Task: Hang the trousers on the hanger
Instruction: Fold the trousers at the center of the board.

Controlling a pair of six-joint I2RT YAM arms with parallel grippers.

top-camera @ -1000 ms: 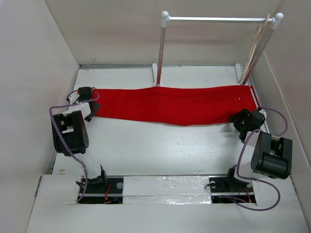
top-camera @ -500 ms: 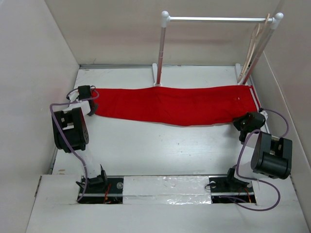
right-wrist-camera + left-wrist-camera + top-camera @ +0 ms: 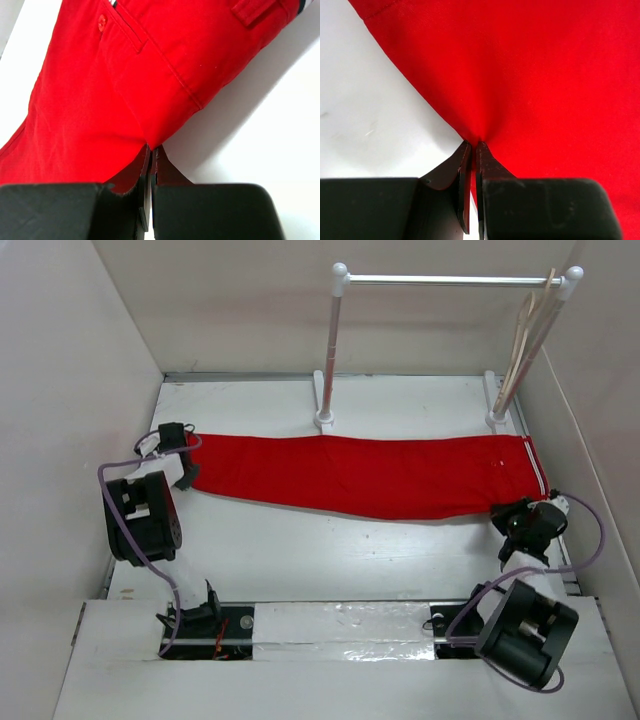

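The red trousers (image 3: 360,475) lie stretched flat across the table from left to right, with the waist and its white stripe at the right end. My left gripper (image 3: 185,472) is shut on the near edge of the leg end (image 3: 520,75); red cloth is pinched between its fingertips (image 3: 473,147). At the waist end, my right gripper (image 3: 515,512) is shut on the near corner of the trousers (image 3: 115,95), just below a pocket and a small button (image 3: 102,21). The beige hanger (image 3: 528,335) hangs at the right end of the rail.
A white rail stand (image 3: 450,280) with two posts rises at the back of the table, its feet (image 3: 325,420) just behind the trousers. Side walls close in the table left and right. Both arm bases sit at the near edge.
Both grippers have shut on the trousers. The cloth has been pulled toward the near side and drawn straighter, and the right arm has swung nearer to the table's front edge.
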